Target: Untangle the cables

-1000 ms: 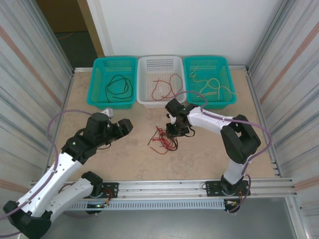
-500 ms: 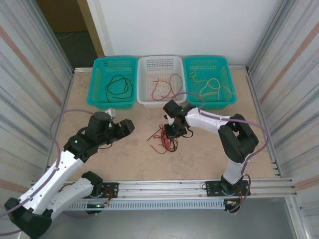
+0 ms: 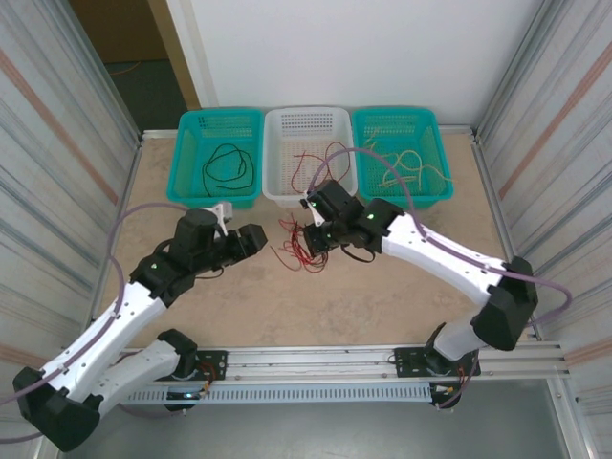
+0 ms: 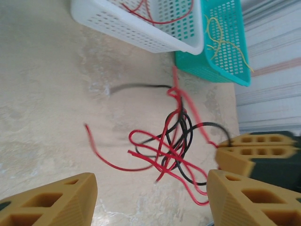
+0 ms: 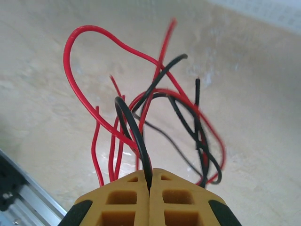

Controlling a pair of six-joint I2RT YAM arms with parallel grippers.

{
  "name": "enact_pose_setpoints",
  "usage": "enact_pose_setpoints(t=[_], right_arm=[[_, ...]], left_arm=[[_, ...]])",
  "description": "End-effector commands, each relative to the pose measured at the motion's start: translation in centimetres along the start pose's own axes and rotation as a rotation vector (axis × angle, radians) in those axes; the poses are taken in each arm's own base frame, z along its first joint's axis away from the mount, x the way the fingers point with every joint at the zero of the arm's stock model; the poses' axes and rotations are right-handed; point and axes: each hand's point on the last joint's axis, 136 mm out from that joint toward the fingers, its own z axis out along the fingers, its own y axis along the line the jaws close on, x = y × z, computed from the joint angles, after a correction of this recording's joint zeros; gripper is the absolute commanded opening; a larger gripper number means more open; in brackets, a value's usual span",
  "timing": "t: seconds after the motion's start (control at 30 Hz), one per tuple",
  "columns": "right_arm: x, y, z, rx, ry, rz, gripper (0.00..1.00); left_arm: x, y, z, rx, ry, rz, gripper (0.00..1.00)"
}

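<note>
The table [image 3: 382,296] has three baskets across its twelve o'clock edge. The left teal basket [image 3: 182,164] holds a black cable [image 3: 228,164]. The white basket [image 3: 306,119] holds red cables [image 3: 320,163]. The right teal basket [image 3: 400,112] holds pale yellow cables [image 3: 406,164]. I judge that much of the sorting is finished.

What is left is one tangle [image 3: 298,247] of red and black strands. It lies just at six o'clock of the white basket, near the middle of the table.

My right gripper [image 3: 314,232] sits at the tangle's three o'clock side. In its own wrist view, my right gripper [image 5: 149,186] is clenched on one black and one red strand [image 5: 136,136], and red loops [image 5: 77,70] fan out beyond it. Several red and black strands cross each other there, so nothing has come apart yet. I cannot tell whether the bundle hangs clear of the table.

My left gripper [image 3: 251,239] waits at the tangle's nine o'clock side. Its own view shows the left gripper [image 4: 150,188] with its fingers spread and nothing between them, and the knot [image 4: 171,146] lies just ahead. I think the next step is for it to take a red strand and pull against my right.
</note>
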Motion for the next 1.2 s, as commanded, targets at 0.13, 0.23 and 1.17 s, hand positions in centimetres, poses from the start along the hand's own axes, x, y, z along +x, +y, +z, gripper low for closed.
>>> enact_pose_setpoints(t=[0.13,0.23,1.17], right_arm=[[-2.8,1.5,-4.5,-0.060,-0.124,-0.032,0.00],[-3.4,2.3,-5.3,-0.109,-0.155,-0.019,0.00],[-7.7,2.2,-15.7,-0.464,-0.389,0.167,0.00]], left_arm=[[-0.9,-6.1,1.0,0.169,-0.017,0.119,0.77],[-0.5,-6.5,2.3,0.172,0.008,0.118,0.77],[6.2,5.9,6.5,-0.169,0.144,-0.023,0.39]])
